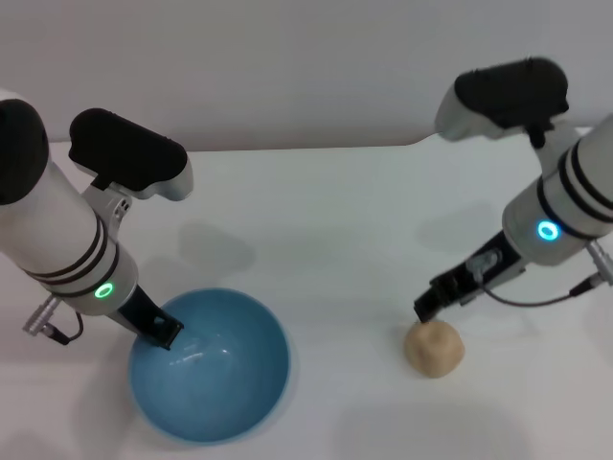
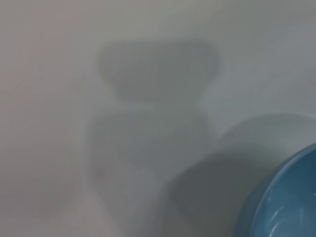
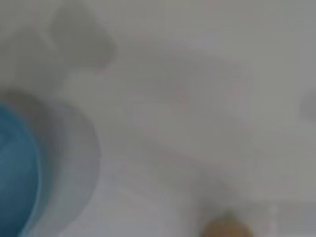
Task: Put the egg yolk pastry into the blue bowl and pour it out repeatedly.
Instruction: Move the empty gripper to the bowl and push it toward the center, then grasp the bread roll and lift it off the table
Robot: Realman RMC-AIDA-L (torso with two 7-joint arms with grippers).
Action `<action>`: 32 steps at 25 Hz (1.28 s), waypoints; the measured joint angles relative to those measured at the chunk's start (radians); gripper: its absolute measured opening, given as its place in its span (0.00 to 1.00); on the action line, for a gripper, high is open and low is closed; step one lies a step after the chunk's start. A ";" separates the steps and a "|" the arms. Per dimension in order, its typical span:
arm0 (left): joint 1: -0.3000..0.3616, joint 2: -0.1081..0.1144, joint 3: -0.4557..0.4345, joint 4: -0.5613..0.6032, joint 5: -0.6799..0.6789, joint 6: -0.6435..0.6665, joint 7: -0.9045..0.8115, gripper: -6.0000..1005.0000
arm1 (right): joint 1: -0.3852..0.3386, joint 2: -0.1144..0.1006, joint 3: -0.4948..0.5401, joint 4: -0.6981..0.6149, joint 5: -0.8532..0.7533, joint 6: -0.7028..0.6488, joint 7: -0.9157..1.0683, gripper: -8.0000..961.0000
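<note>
Your left end effector (image 1: 163,331) is sitting at the near-left rim of the blue bowl (image 1: 230,383), touching its edge; whether its fingers are gripping the rim or spread, you cannot tell. The bowl is resting upright on the white table (image 1: 335,220), and nothing is lying inside it. Your right end effector (image 1: 428,305) is hanging just above the egg yolk pastry (image 1: 435,347), close to its upper left side; its fingers' state cannot be told either. The pastry is lying on the table, well apart from the bowl, to its right.
</note>
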 joint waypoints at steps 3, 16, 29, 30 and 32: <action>-0.005 -0.001 0.001 0.001 -0.003 0.004 0.000 0.01 | -0.001 0.001 -0.025 -0.019 0.004 0.017 0.000 0.57; -0.022 -0.002 0.001 0.000 0.002 0.007 -0.006 0.01 | -0.005 0.002 -0.045 -0.067 -0.042 0.031 -0.001 0.57; -0.027 -0.002 -0.002 -0.001 0.000 0.006 -0.012 0.01 | 0.019 0.012 -0.049 -0.156 -0.021 -0.062 -0.025 0.57; -0.027 -0.002 -0.002 -0.002 0.000 0.005 -0.013 0.01 | 0.023 0.012 -0.050 -0.172 -0.004 -0.065 -0.033 0.57; -0.029 -0.002 -0.003 -0.008 -0.001 0.005 -0.013 0.01 | 0.030 0.012 -0.056 -0.191 0.012 -0.070 -0.043 0.57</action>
